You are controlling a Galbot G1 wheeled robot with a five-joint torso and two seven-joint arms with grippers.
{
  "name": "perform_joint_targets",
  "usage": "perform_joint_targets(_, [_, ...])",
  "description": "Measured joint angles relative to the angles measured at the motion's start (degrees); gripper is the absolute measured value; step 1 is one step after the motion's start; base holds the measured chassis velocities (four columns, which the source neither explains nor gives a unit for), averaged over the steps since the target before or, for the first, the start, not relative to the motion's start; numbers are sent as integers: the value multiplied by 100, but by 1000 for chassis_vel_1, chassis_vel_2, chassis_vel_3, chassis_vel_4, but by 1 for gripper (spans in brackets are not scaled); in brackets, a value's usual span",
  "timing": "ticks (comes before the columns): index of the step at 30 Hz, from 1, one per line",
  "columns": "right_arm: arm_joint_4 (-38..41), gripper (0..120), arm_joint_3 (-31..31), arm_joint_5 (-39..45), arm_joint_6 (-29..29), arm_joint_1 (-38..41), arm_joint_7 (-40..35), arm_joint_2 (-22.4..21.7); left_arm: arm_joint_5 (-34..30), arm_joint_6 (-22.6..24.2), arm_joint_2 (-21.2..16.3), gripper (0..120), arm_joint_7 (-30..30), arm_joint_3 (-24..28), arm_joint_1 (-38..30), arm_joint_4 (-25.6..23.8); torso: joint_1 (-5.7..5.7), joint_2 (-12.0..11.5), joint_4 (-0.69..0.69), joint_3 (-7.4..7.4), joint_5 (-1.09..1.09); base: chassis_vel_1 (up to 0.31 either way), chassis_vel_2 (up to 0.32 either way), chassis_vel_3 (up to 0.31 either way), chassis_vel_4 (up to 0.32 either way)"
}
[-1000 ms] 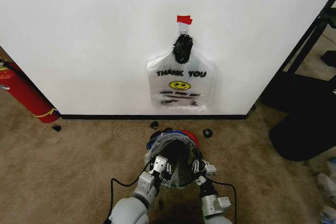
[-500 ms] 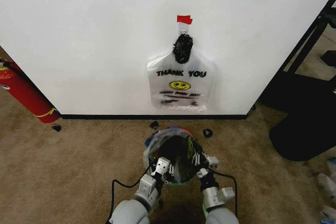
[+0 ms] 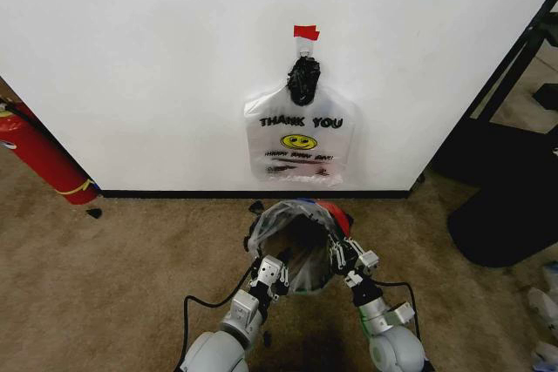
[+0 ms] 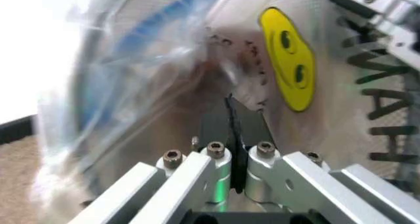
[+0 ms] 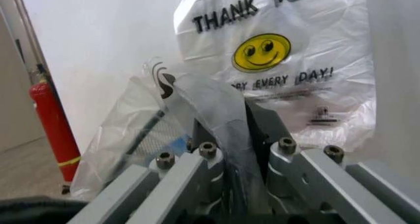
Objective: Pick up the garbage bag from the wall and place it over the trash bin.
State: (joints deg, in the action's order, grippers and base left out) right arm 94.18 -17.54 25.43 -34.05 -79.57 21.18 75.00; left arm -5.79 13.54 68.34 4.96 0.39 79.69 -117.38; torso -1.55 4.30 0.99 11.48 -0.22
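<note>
Stretching the bag (image 3: 292, 237) open at lower centre of the frame, left gripper (image 3: 264, 274) and right gripper (image 3: 349, 257) each pinch a rim side so its mouth can fit over the bin (image 3: 307, 248), below another bag (image 3: 299, 141) on the wall (image 3: 157, 67)

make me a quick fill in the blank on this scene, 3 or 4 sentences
1. Both grippers are shut on the rim of the garbage bag, the left gripper on one side and the right gripper on the ____ side.
2. Another bag hanging on the wall reads THANK ____.
3. The tape above that bag is ____.
4. The fire extinguisher stands at the robot's ____.

Missing words: opposite; YOU; red; left
</note>
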Motion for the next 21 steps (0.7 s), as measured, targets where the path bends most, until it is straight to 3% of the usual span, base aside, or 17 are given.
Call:
perform_joint_targets(3, [-25,0,-7,-26,-50,0,97,19,-82,97,0,0,-88,26,7,12,0,0,0,0,0,0,0,0,0])
perform_joint_targets(14, [-30,0,-85,-172,-418,14,1118,129,-344,1276,-54,0,-419,58,-226,144,0,0,0,0,0,0,0,0,0])
perform_joint_targets(21, [-20,0,39,-218,-502,-39,1354,184,-628,1343,15,0,-507,127,-466,395,0,0,0,0,-1,0,0,0,0])
